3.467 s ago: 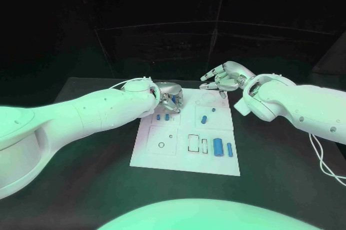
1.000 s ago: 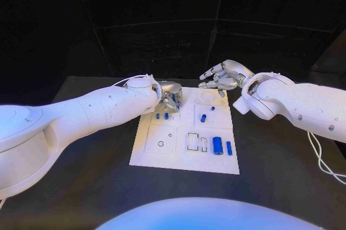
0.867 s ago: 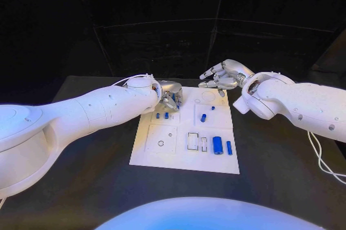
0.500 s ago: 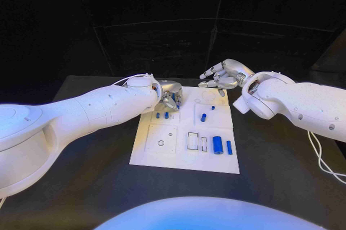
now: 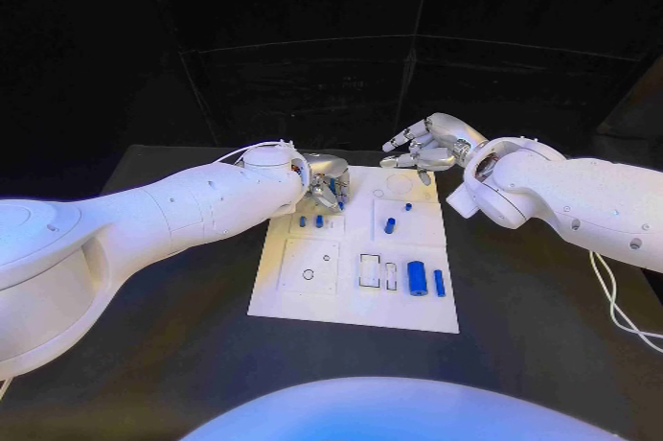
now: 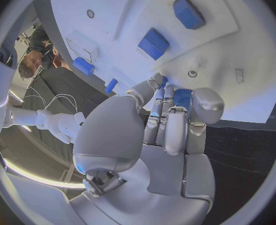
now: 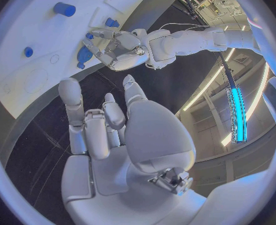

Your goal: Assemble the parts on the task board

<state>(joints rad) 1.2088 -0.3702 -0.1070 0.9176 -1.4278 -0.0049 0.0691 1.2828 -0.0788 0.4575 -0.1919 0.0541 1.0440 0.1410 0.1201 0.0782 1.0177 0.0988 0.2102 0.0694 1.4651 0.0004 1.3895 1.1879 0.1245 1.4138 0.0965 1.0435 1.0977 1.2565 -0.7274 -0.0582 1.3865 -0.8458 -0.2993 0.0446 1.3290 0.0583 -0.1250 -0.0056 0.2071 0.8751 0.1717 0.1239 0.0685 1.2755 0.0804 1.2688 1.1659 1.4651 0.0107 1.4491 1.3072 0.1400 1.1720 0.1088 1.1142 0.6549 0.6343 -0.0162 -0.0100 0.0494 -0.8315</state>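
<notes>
Left hand (image 5: 326,189) hangs over the far-left corner of the task board (image 5: 284,302), fingers drawn together, and from the wrist camera it looks to be pinching a small blue piece (image 6: 182,96) at its fingertips, right down at the white surface.

Starting from the near edge of the board: a fat blue cylinder (image 5: 416,275) and a slimmer blue bar (image 5: 440,283) lie side by side on the near-right section, next to rectangular outlines that look unfilled. On the near-left section I can make out only two ring marks, one larger than the other, no blue piece in them. Further back, two short blue pegs (image 5: 311,222) stand close together on the left, just in front of the left hand, and another blue piece (image 5: 391,225) with a tiny one (image 5: 408,208) beyond it sits on the right-hand section.

At the far edge, the right hand (image 5: 430,150) hovers past the board's far-right corner, fingers loosely spread, holding nothing I can see.

My guess is the job is early to midway: some pegs seem seated, several parts loose, one going in.
</notes>
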